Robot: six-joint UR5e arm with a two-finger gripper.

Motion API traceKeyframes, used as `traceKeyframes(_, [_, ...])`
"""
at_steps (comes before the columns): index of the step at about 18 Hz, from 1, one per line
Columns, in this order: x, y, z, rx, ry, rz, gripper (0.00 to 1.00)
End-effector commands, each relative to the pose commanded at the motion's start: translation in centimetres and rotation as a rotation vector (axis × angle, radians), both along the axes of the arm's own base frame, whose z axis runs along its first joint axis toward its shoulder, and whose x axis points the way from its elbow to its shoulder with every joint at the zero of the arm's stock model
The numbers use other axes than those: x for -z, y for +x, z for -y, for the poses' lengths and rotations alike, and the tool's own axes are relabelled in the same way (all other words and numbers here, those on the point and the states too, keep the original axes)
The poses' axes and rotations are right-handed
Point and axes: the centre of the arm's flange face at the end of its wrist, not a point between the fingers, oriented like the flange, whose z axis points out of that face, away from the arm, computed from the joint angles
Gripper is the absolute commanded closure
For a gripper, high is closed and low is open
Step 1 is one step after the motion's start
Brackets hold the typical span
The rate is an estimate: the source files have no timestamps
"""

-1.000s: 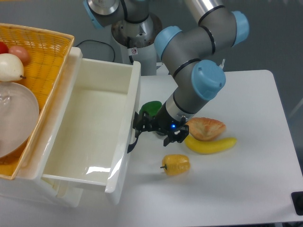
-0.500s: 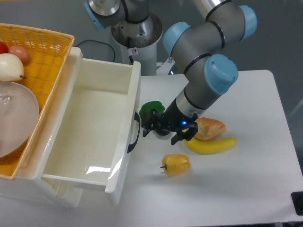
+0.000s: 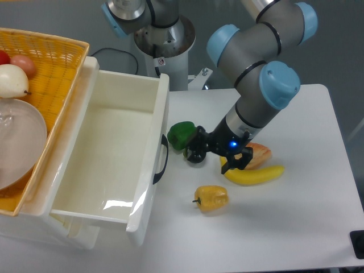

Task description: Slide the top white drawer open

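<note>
A: Where is the drawer (image 3: 116, 153) on your screen?

B: You see it at the left of the bench (image 3: 296, 216), pulled well out, its cream inside bare and facing up. Its black handle (image 3: 162, 160) sits on the front panel, facing right.

A: And the gripper (image 3: 199, 149)?

B: You find it to the right of the handle, apart from it, high over the bench. Its dark fingers point left, beside a green pepper (image 3: 182, 135) in your view. You can tell they are spread wide.

A: What else lies around it?

B: Just right of the gripper you see a banana (image 3: 256, 174) and, touching it on the far side, a piece of bread (image 3: 260, 154). A yellow pepper (image 3: 211, 198) lies nearer, apart from both. At the far left, a basket (image 3: 54, 68) sits on top of the cabinet.
</note>
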Motion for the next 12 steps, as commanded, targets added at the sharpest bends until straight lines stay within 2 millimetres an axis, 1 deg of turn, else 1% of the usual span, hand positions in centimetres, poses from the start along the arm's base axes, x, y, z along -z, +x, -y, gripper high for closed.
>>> traceKeyframes(3, [0.3, -0.4, 0.5, 0.194, -0.042, -0.099, 0.0])
traceKeyframes(4, [0.9, -0.6, 0.5, 0.236, -0.048, -0.118, 0.0])
traceKeyframes(7, [2.6, -2.1, 0.3, 0.317, -0.026, -0.155, 0.0])
traceKeyframes(9, [2.6, -2.3, 0.2, 0.371, -0.012, -0.182, 0.0])
traceKeyframes(12, [2.8, -2.4, 0.5, 0.396, -0.019, -0.187, 0.0])
